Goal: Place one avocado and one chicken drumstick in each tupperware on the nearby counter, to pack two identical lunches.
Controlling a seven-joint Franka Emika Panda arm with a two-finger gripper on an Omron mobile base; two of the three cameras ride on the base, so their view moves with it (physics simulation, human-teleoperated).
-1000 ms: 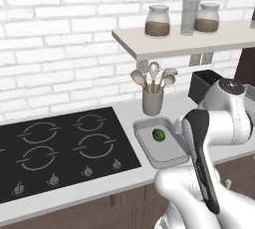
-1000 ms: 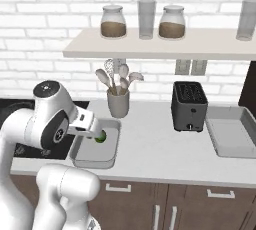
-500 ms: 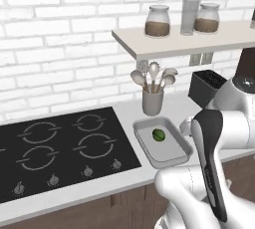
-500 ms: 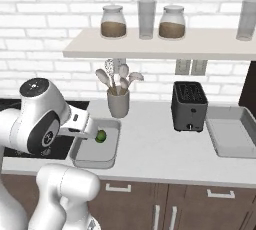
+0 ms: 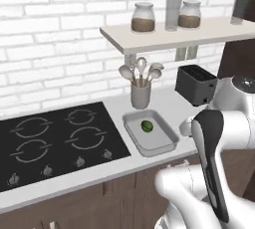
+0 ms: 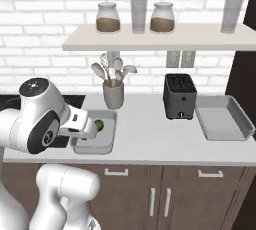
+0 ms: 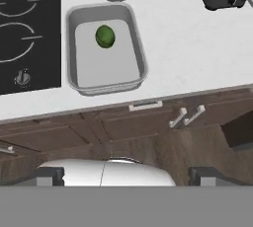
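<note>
One dark green avocado (image 5: pixel 147 126) (image 6: pixel 99 125) (image 7: pixel 105 36) lies in the light-grey tupperware (image 5: pixel 164 146) (image 6: pixel 92 148) (image 7: pixel 140 58) beside the hob on the off-white counter (image 5: pixel 169 106) (image 6: pixel 150 139) (image 7: pixel 192 48). A second tupperware (image 6: pixel 222 119) sits bare at the counter's right end, past the toaster. My gripper (image 7: pixel 127 176) hangs open in front of the counter edge with nothing between its fingers, well back from the tray. My arm covers part of the near tray in the right base view. The chicken drumstick is out of view.
A black toaster (image 5: pixel 195 84) (image 6: pixel 179 95) and a grey utensil holder (image 5: pixel 141 93) (image 6: pixel 113 94) stand at the back. The black hob (image 5: pixel 55 143) (image 7: pixel 24 33) lies left of the tray. A shelf (image 6: pixel 160 36) with jars hangs overhead. Dark cabinet doors (image 7: pixel 148 127) are below.
The whole picture has shifted a little to the left, so the base has moved. My arm has barely moved, and the tray now shows whole in the left base view. The fingers stay open.
</note>
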